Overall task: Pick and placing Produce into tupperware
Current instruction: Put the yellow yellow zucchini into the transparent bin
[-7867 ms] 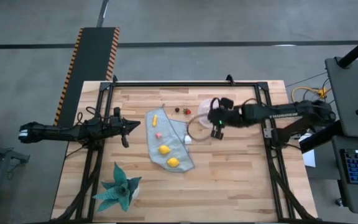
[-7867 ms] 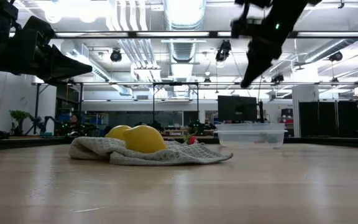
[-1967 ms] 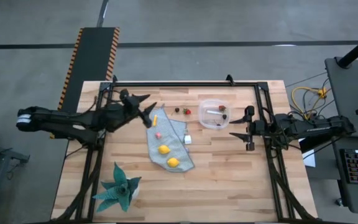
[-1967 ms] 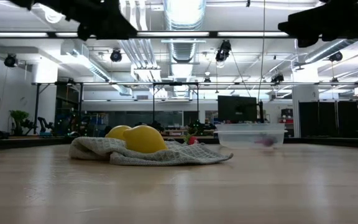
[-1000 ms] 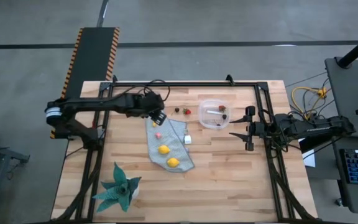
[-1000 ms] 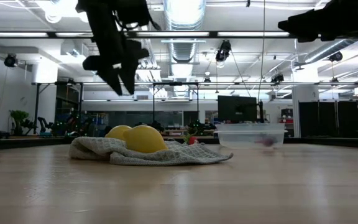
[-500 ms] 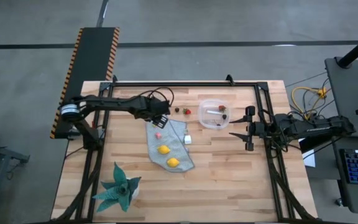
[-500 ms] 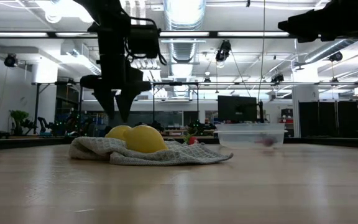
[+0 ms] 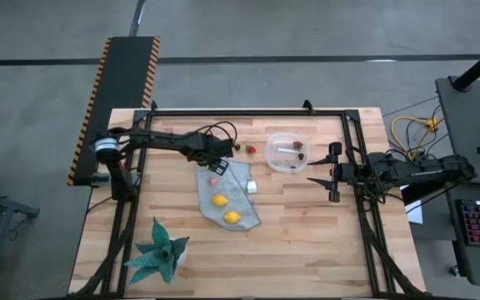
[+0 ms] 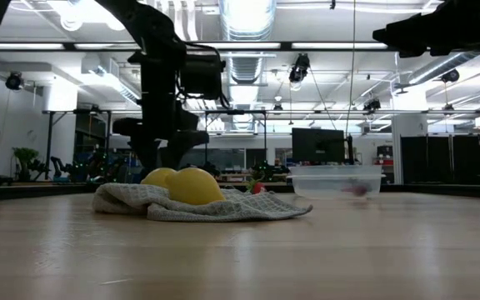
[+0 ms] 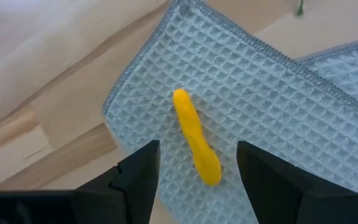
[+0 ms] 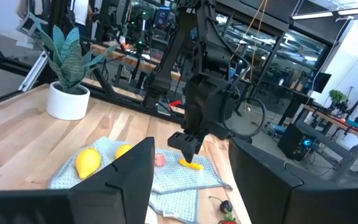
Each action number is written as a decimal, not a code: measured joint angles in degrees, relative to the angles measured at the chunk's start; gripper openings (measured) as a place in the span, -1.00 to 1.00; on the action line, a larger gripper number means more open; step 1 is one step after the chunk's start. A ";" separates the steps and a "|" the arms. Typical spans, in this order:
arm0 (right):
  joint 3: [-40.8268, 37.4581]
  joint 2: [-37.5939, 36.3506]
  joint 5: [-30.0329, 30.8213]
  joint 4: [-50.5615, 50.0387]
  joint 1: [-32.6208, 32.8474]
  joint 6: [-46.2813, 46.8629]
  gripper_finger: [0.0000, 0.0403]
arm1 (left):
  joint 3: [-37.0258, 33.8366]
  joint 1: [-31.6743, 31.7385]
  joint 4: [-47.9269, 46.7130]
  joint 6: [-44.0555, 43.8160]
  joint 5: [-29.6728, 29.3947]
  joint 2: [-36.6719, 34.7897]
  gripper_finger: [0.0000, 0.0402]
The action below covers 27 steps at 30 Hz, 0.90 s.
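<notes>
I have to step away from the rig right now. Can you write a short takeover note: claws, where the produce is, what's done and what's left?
Left claw: open, poised over the yellow-orange stick on the grey-blue cloth, not gripping it yet.
Right claw: open, empty, parked by the table's right edge beside the tupperware.
Done: a few small pieces already lie in the tupperware.
Left: the stick, two lemons and a pink piece on the cloth, plus a red piece on the bare wood between cloth and tupperware.
</notes>
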 joint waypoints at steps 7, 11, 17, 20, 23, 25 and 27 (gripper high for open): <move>0.00 0.00 0.29 0.00 0.00 0.01 -0.01 | -0.06 0.00 0.09 0.06 0.15 0.86 -0.01; 0.00 0.00 0.46 0.00 0.00 0.00 -0.01 | -0.07 0.00 0.09 0.26 0.65 1.62 -0.01; 0.00 0.00 1.38 -0.06 0.00 -0.01 -0.01 | -0.10 0.00 0.19 0.28 1.01 3.33 -0.01; 0.00 0.00 1.38 -0.52 -0.02 -0.03 -0.01 | -0.10 0.00 0.60 0.42 1.01 3.63 -0.01; 0.00 0.00 1.40 -0.85 -0.02 -0.05 -0.01 | -0.10 0.00 1.25 0.85 1.03 3.64 -0.01; 0.00 0.00 1.40 -0.87 -0.02 -0.05 -0.01 | -0.12 0.02 1.14 0.89 1.03 3.63 -0.01; 0.00 0.00 1.40 -0.85 -0.02 -0.07 -0.01 | -0.12 0.07 1.15 1.58 1.05 3.45 -0.03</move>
